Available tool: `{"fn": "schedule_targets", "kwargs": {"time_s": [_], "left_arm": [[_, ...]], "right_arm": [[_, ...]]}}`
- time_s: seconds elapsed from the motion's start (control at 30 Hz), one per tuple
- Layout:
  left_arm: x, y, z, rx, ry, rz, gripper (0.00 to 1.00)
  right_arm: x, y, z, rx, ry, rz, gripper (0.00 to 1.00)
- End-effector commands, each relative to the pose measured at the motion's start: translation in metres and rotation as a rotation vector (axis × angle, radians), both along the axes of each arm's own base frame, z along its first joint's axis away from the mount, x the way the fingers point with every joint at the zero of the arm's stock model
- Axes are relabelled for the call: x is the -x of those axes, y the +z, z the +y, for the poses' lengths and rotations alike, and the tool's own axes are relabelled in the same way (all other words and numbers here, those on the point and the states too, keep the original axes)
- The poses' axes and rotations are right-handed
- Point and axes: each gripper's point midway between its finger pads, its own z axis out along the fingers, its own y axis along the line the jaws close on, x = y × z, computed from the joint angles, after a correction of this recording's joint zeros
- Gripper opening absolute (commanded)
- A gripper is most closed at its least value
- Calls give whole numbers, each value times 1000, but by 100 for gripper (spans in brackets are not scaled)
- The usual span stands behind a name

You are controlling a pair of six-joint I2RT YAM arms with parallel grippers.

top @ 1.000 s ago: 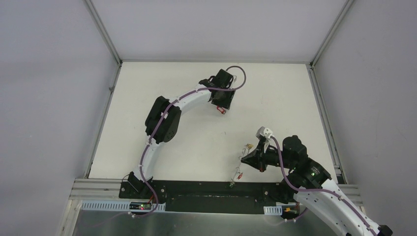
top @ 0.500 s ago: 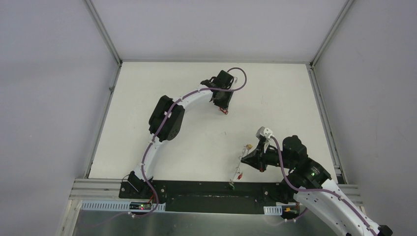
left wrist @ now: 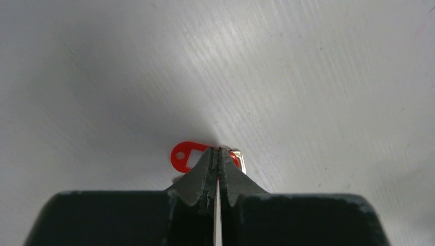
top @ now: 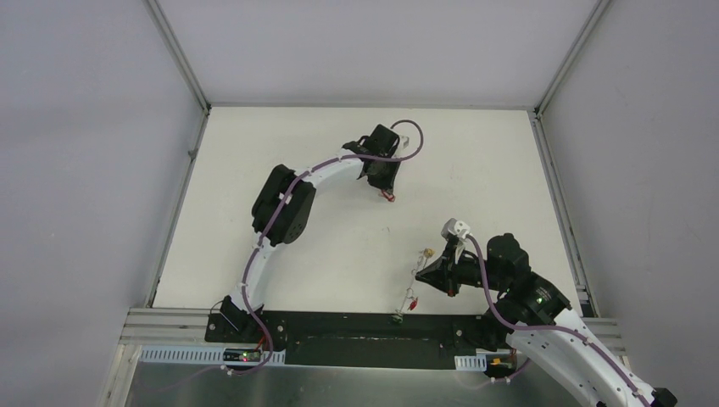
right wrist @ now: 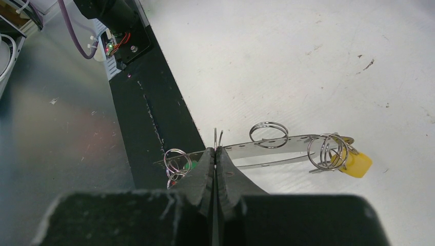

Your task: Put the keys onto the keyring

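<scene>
The left claw (left wrist: 219,151), pressed together in the desk's (top: 280,136) far half, pinched the red-tagged key (left wrist: 180,156), and its fingertips hid most of the metal blade and part of the tag. The right claw (right wrist: 217,150), also pressed together, pinched the keyring (right wrist: 300,138) near the desk's near edge. Seen edge-on, the keyring looked like a thin strip, with a yellow tag (right wrist: 357,164) in plain sight and the green and red tags (right wrist: 179,169) half hidden.

You'll find the red tag (left wrist: 185,155) is glossy plastic, lying on a matt white table (left wrist: 318,77) that is finely scratched. In the right wrist view, toward 3 o'clock, the keyring (right wrist: 295,139) is thin shiny metal and its yellow tag (right wrist: 357,164) smooth plastic.
</scene>
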Motion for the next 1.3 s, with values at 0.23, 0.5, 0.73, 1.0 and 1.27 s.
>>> {"fn": "schedule_targets", "kwargs": {"time_s": [0.23, 0.5, 0.73, 1.0, 1.27], "left_arm": [[35, 65, 18, 182, 81, -28, 0], [78, 101, 44, 294, 106, -58, 0], [130, 132, 67, 360, 32, -99, 0], [214, 158, 72, 330, -267, -342, 0], [277, 193, 79, 411, -555, -606, 0]], "right_arm": [[-4, 32, 5, -51, 10, -64, 0], [-6, 37, 11, -36, 45, -59, 0], [-8, 47, 24, -31, 122, -60, 0], [-14, 72, 39, -88, 192, -123, 0], [-3, 79, 48, -133, 318, -174, 0]]}}
